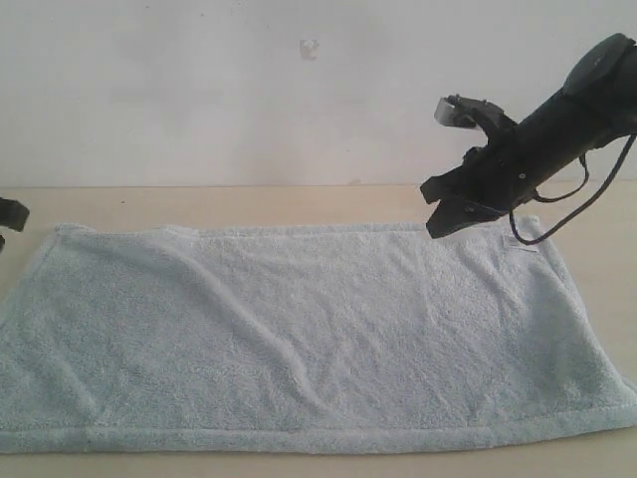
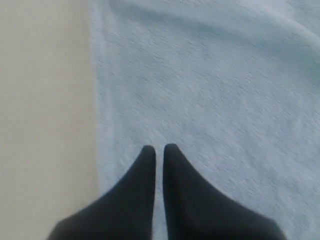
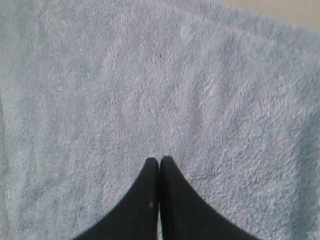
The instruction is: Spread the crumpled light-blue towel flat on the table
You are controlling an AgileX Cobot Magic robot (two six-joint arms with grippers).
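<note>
I saw the towel [image 1: 299,339] lying nearly flat on the surface [image 1: 249,204]. The left hand [image 2: 159,148] at its 9 o'clock edge and the right hand [image 1: 440,225] over its 2 o'clock corner were both closed and empty. I'd smooth the ridges [image 1: 249,319] outward, lightly.

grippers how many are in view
2: left gripper over the towel near its edge, right gripper at its far right corner, both shut.

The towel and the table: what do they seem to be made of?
The towel looks like soft terry cloth, cotton or microfibre: pale blue, fluffy pile, hemmed edges. The table is probably wood or laminate: smooth, matte beige surface; grain too faint to tell.
</note>
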